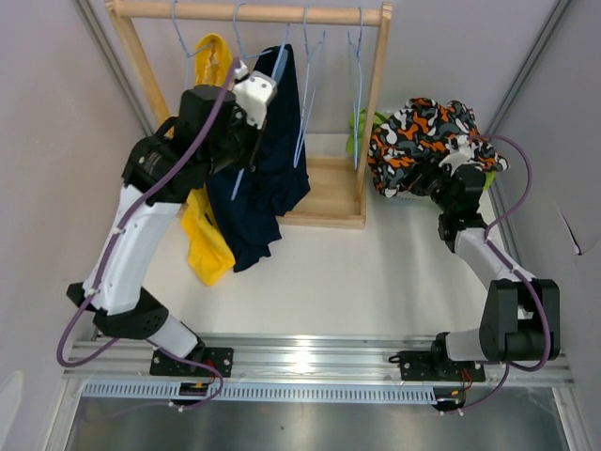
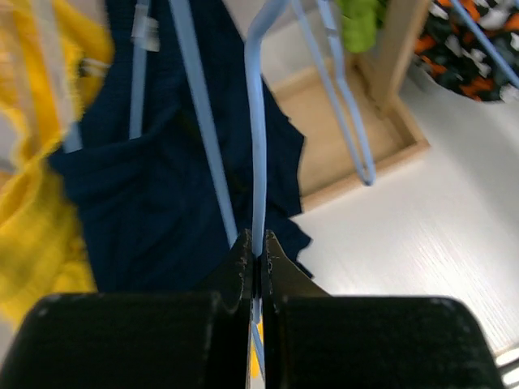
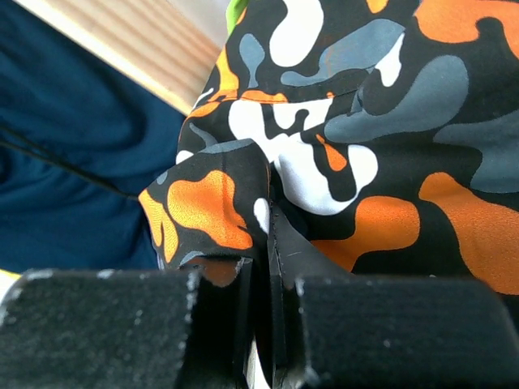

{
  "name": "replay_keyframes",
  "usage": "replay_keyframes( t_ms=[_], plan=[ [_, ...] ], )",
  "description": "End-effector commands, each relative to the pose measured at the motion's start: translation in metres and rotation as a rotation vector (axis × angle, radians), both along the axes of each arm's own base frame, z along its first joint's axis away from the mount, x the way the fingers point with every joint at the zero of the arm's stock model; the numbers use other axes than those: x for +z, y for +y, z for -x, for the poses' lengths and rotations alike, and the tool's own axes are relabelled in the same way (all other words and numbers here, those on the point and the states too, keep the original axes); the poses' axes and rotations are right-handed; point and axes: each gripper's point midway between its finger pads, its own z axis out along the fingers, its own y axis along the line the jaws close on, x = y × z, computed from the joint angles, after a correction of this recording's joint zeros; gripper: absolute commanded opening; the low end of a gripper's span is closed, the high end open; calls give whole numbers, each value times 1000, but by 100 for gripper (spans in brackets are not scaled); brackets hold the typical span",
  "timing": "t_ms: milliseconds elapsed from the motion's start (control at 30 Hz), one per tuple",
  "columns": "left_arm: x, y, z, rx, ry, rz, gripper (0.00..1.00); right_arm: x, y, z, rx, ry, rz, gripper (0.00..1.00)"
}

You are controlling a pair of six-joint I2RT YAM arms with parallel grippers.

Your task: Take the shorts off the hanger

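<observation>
Navy shorts [image 1: 268,178] and yellow shorts [image 1: 207,240] hang at the left of the wooden rack [image 1: 371,103]. My left gripper [image 1: 246,136] is shut on the light blue hanger wire [image 2: 258,162] in front of the navy shorts [image 2: 154,211], with the yellow shorts [image 2: 32,219] to its left. The orange-black-white patterned shorts [image 1: 427,127] lie in a heap right of the rack, over lime green shorts [image 1: 362,127]. My right gripper [image 1: 432,171] is shut on a fold of the patterned shorts [image 3: 365,138]; its fingertips [image 3: 284,243] pinch the cloth.
Bare light blue hangers [image 1: 357,85] hang from the rack's top rod [image 1: 254,11]. The rack's wooden base [image 1: 329,193] lies between the two arms. White walls close in on both sides. Lime green cloth [image 2: 361,20] shows behind the rack post.
</observation>
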Motion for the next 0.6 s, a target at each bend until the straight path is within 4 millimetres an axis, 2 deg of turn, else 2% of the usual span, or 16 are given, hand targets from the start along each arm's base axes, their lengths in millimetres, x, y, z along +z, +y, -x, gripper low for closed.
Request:
replay_keyframes(
  t_ms=[0,167,300,333,467,567],
  plan=[
    [56,51,5,178,-197,29,0,27,5,7,3,-82,15,7],
    [86,64,16,195,-270,101,0,31,7,13,0,-88,22,6],
    [102,60,18,174,-307,150,0,25,9,17,4,-77,27,6],
    [112,62,21,173,-328,169,0,23,9,17,4,-73,28,6],
    [104,54,16,153,-305,163,0,16,8,21,2,-59,37,6],
    [84,39,6,127,-250,157,0,10,7,23,-2,-50,45,5]
  ],
)
